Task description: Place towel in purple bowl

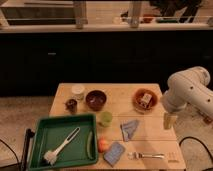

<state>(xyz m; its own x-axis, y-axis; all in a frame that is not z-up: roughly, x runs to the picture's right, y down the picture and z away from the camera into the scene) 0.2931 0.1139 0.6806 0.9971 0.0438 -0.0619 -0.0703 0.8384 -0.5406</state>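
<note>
Where the white robot arm (pixel 187 92) bends down at the right of the frame, its tan pincer (pixel 170 121) hangs over the right edge of the wooden table (pixel 120 92); whether it is spread or pressed together cannot be told, and it holds nothing visible. Left of it, near the table's centre, the blue-grey towel (pixel 130 128) lies crumpled. Above the towel to the right sits an orange bowl (pixel 145 100). A green cup (pixel 105 118) stands just left of the towel, and the purple bowl (pixel 96 99) sits behind that cup, apart from the towel. At lower left, a green tray (pixel 55 135) holds a brush (pixel 62 148).
</note>
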